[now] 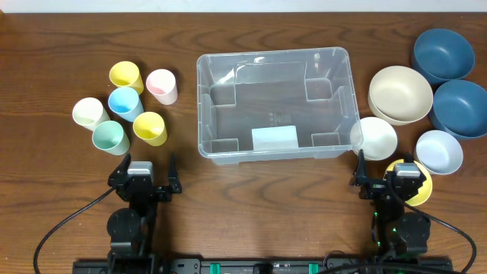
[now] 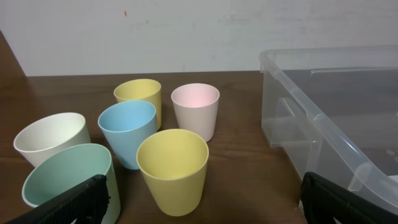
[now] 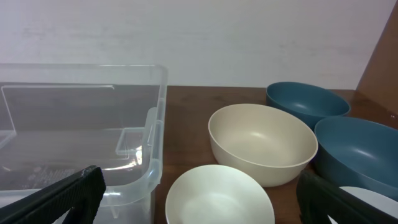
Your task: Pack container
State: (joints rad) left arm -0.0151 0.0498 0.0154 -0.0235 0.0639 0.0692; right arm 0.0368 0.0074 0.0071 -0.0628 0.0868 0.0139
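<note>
Two claws sit at the near edge of the table, and both are spread wide and hold nothing. The left claw is just in front of the cups. The right claw hangs over a yellow bowl. Six cups stand close together on the left. Nearest is the green cup, with a yellow cup beside it. Behind them come the white cup and the blue cup. Farthest are the pink cup and a second yellow cup. One container sits in the middle of the table, between the cups and the bowls. It is clear and stands with its open side up. Its long side runs from left to right, and a white label lies on its bottom by the near wall. Six bowls show on the right. After the yellow one come a light blue bowl and a white bowl, which is just beside the container's near right corner. Then come a big cream bowl and two dark blue bowls, the far one near the table's back edge.
</note>
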